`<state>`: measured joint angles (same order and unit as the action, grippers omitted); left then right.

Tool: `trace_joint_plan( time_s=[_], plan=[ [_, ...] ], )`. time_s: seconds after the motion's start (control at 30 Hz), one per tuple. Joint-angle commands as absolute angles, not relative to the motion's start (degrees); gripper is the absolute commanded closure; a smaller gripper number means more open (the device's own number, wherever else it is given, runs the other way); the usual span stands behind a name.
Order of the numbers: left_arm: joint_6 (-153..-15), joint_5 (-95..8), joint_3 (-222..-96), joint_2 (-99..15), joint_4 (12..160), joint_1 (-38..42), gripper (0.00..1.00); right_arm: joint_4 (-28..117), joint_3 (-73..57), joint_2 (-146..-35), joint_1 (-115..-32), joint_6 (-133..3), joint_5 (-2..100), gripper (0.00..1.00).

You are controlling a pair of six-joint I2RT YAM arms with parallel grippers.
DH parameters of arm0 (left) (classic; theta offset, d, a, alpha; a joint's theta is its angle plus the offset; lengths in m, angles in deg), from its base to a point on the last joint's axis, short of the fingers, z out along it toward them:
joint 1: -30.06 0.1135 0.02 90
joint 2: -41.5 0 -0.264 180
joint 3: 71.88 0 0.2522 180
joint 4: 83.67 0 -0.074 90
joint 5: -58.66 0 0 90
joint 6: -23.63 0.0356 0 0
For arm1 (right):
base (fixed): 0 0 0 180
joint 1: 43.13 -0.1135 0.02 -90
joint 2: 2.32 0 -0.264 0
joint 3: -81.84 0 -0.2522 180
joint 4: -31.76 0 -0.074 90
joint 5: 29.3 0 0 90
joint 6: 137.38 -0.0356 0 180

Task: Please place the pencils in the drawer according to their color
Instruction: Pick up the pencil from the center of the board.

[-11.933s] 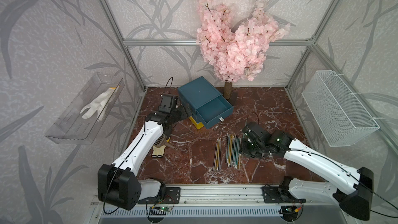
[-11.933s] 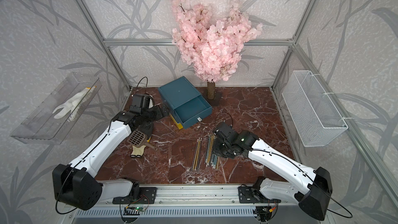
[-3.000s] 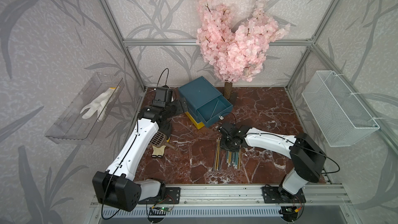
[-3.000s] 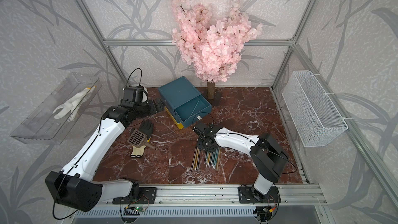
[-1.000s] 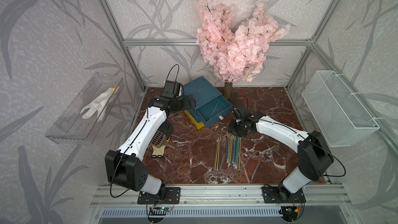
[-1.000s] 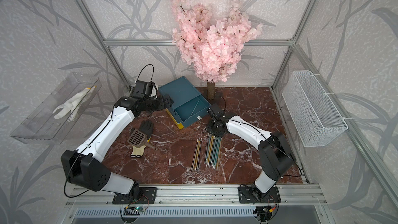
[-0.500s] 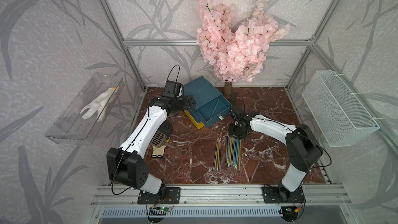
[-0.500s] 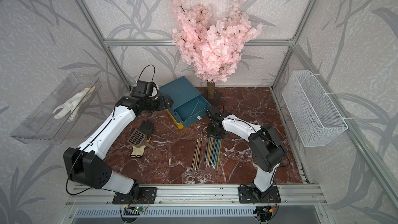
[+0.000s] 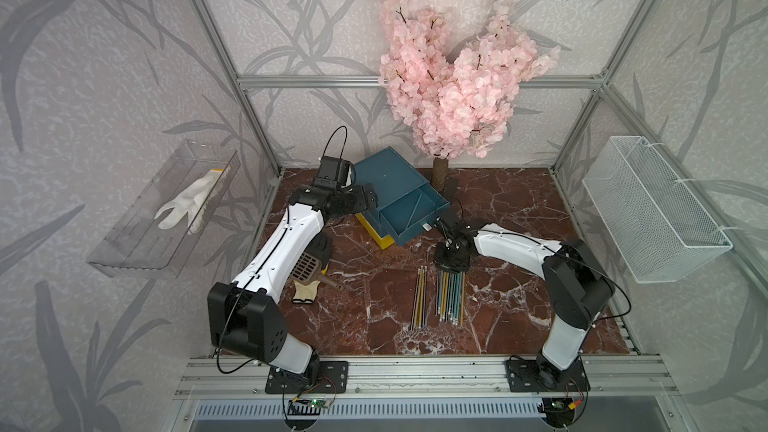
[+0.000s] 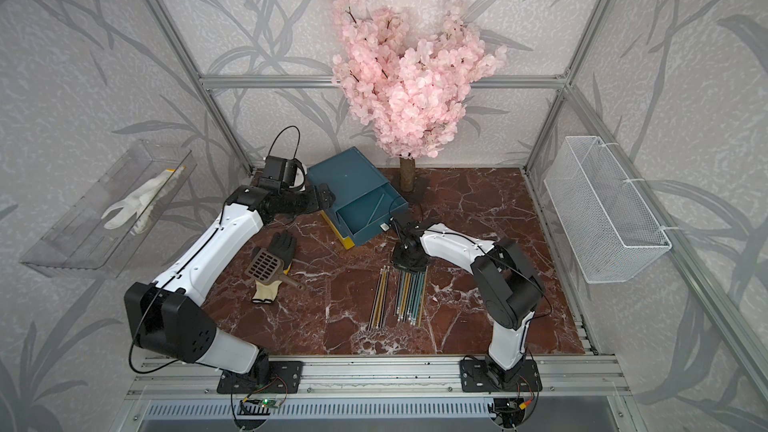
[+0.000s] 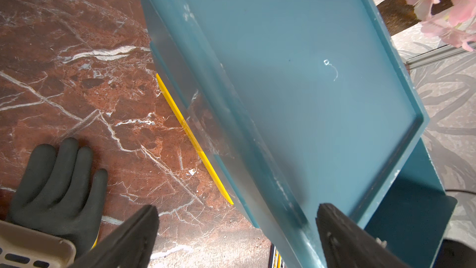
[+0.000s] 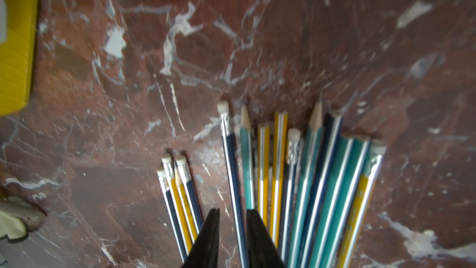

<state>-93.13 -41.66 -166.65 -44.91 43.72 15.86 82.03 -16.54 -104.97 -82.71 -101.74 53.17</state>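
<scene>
We have one teal pencil [image 9: 414,210] in the open teal drawer [image 9: 395,218]; the other long pencils [image 9: 449,297] wait mid-surface, our right gripper [image 12: 233,217] narrow around a dark one [image 12: 230,166], left gripper [image 11: 238,208] wide.

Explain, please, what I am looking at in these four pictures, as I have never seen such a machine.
Two white robot arms stand on a marble table, each ending in a two-fingered gripper. Both top views look down from above; the other two pictures come from cameras on the wrists. On the table lie pencils, a teal drawer chest with one drawer pulled out, a scoop and a glove. The left gripper is open at the chest's edge. The right gripper has its jaws narrowly apart over a dark pencil; nothing is held.
</scene>
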Motion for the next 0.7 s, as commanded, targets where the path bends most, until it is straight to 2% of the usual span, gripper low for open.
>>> trace_joint_plan(
  time_s=[0.0,0.3,0.67],
  plan=[
    [-93.57,-41.36,-165.07,-42.38,45.2,15.81,0.0,83.99,-19.43,-101.45,-85.71,-104.37,54.38,0.77],
    [-93.88,-41.97,-163.49,-39.98,46.44,15.74,0.0,81.84,-25.56,-97.68,-92.25,-109.55,56.1,0.77],
    [-93.78,-42.08,-162.0,-38.98,46.97,15.74,0.0,81.29,-25.2,-99.07,-94.0,-110.57,56.22,0.78]
  ],
)
